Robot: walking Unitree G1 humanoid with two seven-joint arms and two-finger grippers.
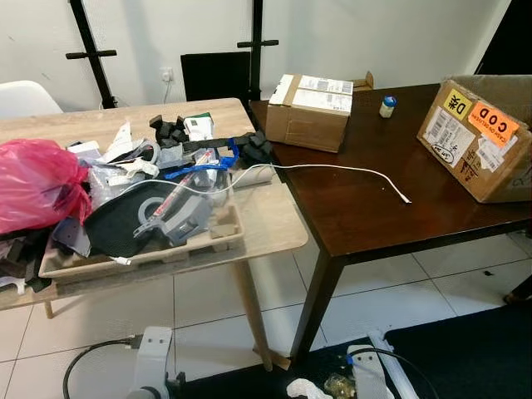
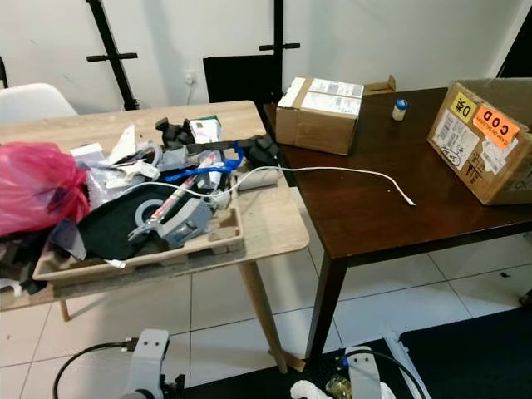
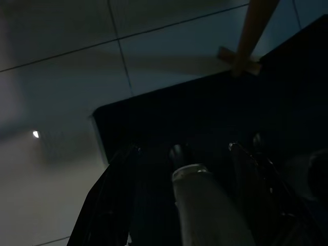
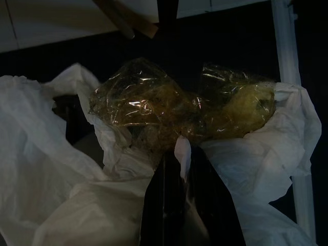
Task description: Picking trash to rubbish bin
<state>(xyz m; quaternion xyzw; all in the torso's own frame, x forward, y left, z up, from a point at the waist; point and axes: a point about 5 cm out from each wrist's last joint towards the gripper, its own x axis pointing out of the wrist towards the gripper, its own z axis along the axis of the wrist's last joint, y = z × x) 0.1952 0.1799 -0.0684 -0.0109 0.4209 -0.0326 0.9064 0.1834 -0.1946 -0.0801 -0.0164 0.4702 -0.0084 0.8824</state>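
A crumpled clear plastic wrapper [image 4: 154, 107] with yellowish bits inside lies bundled with white tissue or bag [image 4: 46, 169]. My right gripper [image 4: 180, 154] is shut on this bundle, its black fingers pinched together under the wrapper. In the eye views the same trash [image 1: 320, 386] hangs low beside my right arm [image 1: 370, 374], above the dark floor mat. My left arm [image 1: 154, 366] hangs low on the left. Its gripper [image 3: 182, 147] is open with nothing in it, over the edge of the dark mat [image 3: 169, 118] and grey tiles.
A light wooden table [image 1: 266, 216] carries a pink bag [image 1: 37, 183], a tray [image 1: 133, 258] of clutter and a white cable [image 1: 332, 170]. The dark table [image 1: 374, 208] holds two cardboard boxes [image 1: 312, 108] [image 1: 482, 137] and a small bottle [image 1: 387, 105]. Table legs [image 1: 253, 316] stand close ahead.
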